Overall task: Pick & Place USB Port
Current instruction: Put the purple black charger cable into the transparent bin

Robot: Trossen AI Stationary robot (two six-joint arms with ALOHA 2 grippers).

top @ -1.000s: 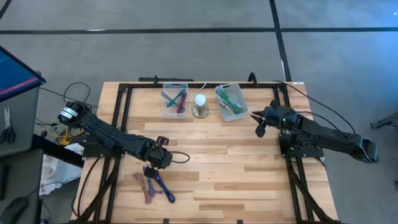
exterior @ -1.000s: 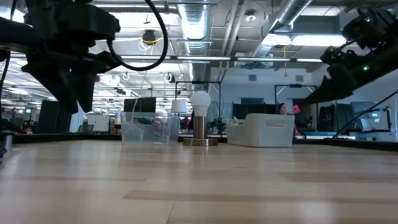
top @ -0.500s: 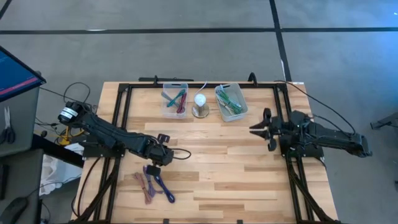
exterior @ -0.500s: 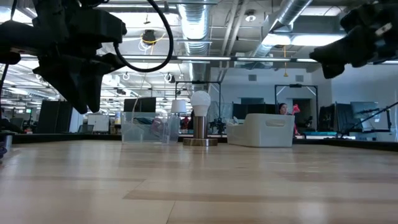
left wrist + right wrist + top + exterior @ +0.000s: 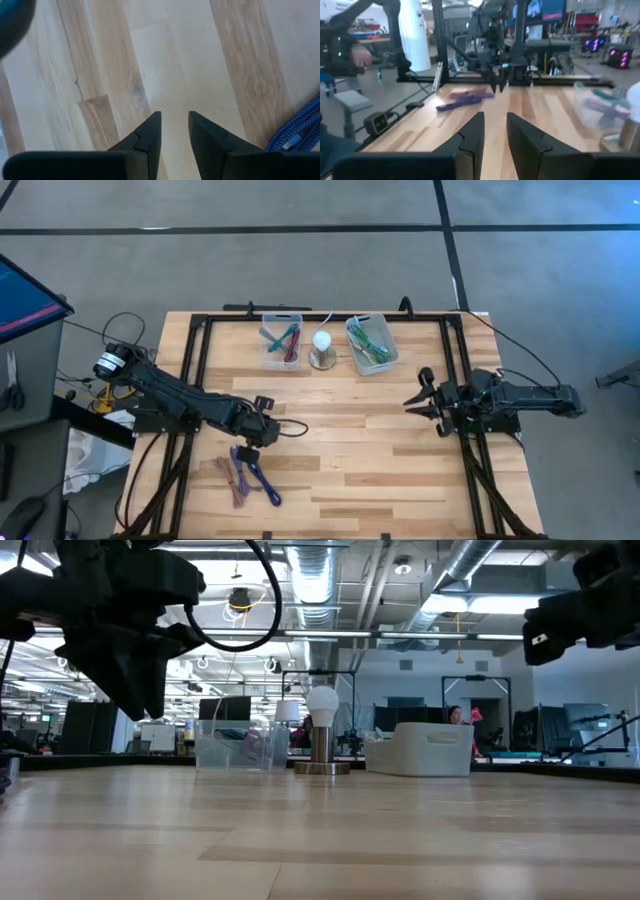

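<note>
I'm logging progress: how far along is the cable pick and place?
Done: both bins, left bin and right bin, already hold cables. In hand: nothing; the left end effector hovers empty by the loose cables. Left: grasp and bin those. The right end effector waits, empty, at the table's right side.

Readable text: none in any view.
Labels, brands, numbers: none legible on table, bins or arms.

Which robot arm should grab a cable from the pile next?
Probably the left. Its pincer hovers just beside the cable pile, empty, while the right pincer sits across the table, far from the pile.
</note>
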